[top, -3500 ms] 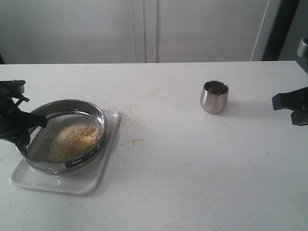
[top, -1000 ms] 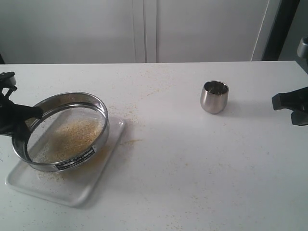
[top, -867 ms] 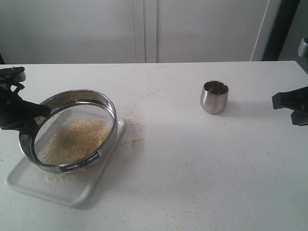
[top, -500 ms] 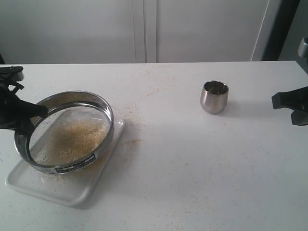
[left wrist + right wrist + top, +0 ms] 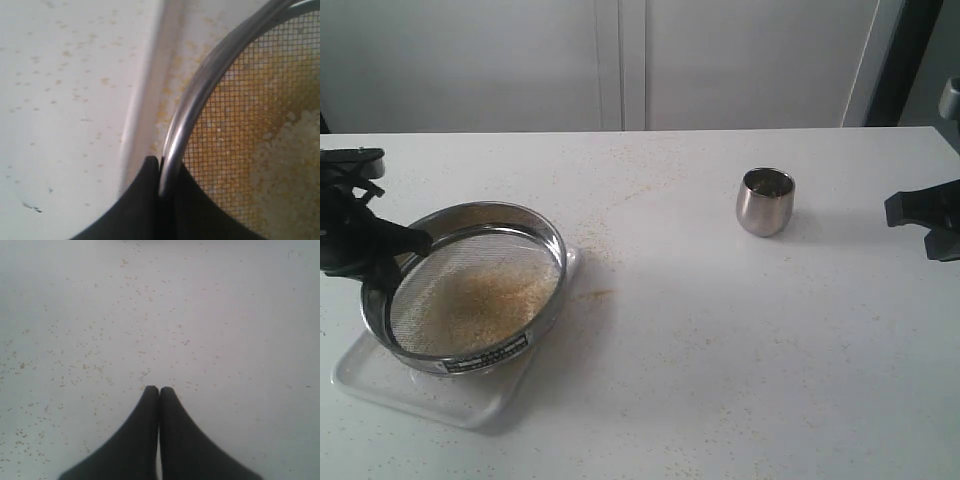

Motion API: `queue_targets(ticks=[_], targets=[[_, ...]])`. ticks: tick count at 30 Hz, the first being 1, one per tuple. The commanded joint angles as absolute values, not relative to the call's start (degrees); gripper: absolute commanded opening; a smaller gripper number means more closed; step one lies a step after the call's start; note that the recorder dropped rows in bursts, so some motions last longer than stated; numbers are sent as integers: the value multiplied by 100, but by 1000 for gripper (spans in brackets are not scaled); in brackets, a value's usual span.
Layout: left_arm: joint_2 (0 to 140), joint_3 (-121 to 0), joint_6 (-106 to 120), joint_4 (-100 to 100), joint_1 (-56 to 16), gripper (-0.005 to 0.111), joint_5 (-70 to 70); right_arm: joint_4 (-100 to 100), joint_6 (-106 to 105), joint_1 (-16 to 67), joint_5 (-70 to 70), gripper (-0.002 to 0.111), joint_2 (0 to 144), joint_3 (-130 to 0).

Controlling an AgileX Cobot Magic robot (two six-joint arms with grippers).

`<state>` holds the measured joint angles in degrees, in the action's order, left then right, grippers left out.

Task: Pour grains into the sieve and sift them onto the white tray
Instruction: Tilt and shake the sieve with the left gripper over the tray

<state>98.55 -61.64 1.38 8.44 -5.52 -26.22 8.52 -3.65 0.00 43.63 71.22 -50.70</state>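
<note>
The sieve [image 5: 466, 286], a wide shallow steel ring with grey mesh, hangs tilted just over the white tray [image 5: 380, 385] at the left of the table. Yellow and whitish grains [image 5: 480, 295] lie on its mesh. My left gripper [image 5: 395, 260] is shut on the sieve's left rim. In the left wrist view the black fingers pinch the shiny rim [image 5: 172, 145] at my left gripper [image 5: 162, 162], with grains [image 5: 285, 150] on the mesh and the tray's edge [image 5: 142, 125] beneath. My right gripper [image 5: 159, 389] is shut and empty above bare table; it shows at the far right [image 5: 910, 212].
A small rounded steel cup [image 5: 765, 201] stands upright at the right middle of the table. Stray grains [image 5: 595, 295] are scattered over the tabletop around the tray. The wall runs along the table's far edge.
The sieve has kept shifting over the tray, sliding right, then left, then right and lower, with my left gripper holding its rim. The grains have spread thinner across the mesh. The right arm stayed still.
</note>
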Motion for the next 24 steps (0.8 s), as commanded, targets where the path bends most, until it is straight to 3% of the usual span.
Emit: queue_targets(ticks=[1,4,8,13,19,24], targets=[[9882,-6193,-1089,474,-296,0,-2725,808,-335,-36,4322,0,7074,-5048],[9701,-6270,135,911,-467,0,-2436,808,-335,-36,4322,0,7074,-5048],[9859,-6270,-813,720,-121,0,-2747,808,-335,-36,4322,0,7074,-5048],[9708,-6270,667,1528,-633,0,-2656,808,-335,-36,4322,0,7074,-5048],[9745,-6270,-667,799,-144,0,-2755,808,-335,-36,4322,0,7074,-5048],[9610,-6270,231,1030,-423,0,-2647,808,-335,-36,4322,0,7074,-5048]])
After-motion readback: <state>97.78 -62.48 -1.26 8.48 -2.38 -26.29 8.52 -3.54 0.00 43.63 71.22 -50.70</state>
